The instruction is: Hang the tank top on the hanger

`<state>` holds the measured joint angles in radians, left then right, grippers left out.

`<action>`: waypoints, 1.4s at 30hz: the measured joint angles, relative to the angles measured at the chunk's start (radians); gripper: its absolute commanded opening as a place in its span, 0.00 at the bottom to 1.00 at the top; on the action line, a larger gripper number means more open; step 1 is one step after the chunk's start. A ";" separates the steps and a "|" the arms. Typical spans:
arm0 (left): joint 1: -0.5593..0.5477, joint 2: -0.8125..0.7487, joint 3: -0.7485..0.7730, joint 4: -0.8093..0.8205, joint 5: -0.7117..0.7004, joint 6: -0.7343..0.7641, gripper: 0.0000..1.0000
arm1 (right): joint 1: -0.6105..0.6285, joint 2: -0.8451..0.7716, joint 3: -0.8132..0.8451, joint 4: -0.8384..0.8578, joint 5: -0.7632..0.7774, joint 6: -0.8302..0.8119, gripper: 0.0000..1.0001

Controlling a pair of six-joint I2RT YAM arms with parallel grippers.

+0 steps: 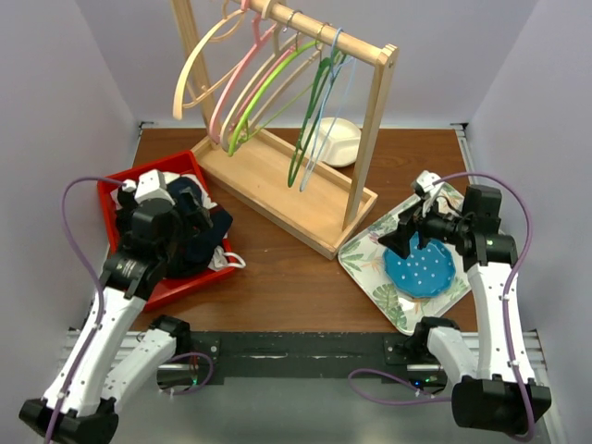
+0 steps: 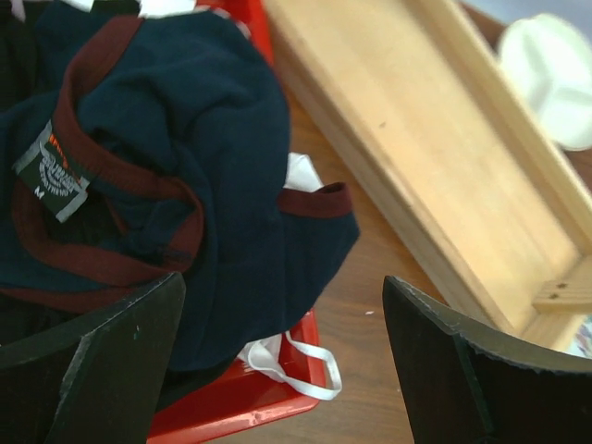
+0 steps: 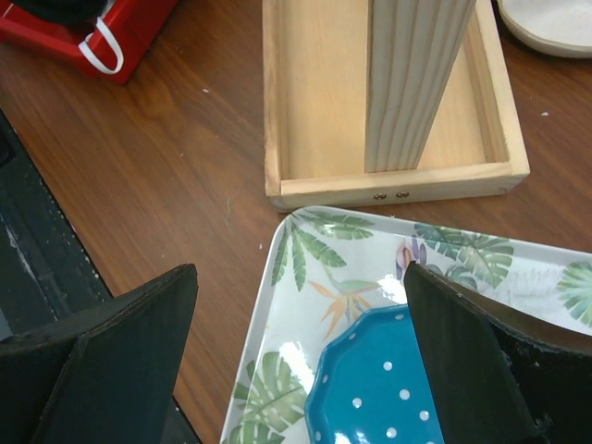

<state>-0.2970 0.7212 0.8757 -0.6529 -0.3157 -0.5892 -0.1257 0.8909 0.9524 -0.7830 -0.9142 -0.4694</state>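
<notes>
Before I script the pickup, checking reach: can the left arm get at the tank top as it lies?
Probably yes: the left gripper hangs open right above the tank top, which lies uncovered in the red bin.

Navy cloth tank top (image 2: 203, 120): matt weave. Red plastic bin (image 2: 231, 402): glossy. Pale wooden rack base (image 2: 416, 157): smooth, matt. Leaf-print tray (image 3: 314, 277): glossy.

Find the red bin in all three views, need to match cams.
Top external: the red bin sits at left centre.
Left wrist: its corner shows at bottom centre, below the tank top.
Right wrist: one corner in the top left.
Shared landmark: the wooden rack base, right of the bin in every view.
</notes>
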 measured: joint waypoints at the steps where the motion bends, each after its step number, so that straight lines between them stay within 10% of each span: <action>1: 0.000 0.028 -0.001 -0.003 -0.015 -0.014 0.90 | 0.000 -0.002 -0.008 0.007 0.000 -0.001 0.99; 14: 0.042 0.335 0.012 0.027 -0.153 -0.076 0.65 | 0.000 -0.017 -0.040 0.045 0.003 -0.003 0.99; 21: 0.050 0.399 0.015 0.061 -0.172 -0.042 0.00 | 0.000 -0.016 -0.040 0.043 0.003 -0.005 0.99; 42: 0.055 0.109 0.498 -0.015 0.026 0.125 0.00 | 0.000 -0.014 0.160 -0.136 0.008 -0.132 0.98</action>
<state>-0.2424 0.8299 1.3739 -0.6682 -0.2901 -0.4641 -0.1257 0.8768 1.1122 -0.9192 -0.9062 -0.6014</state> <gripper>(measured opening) 0.018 0.986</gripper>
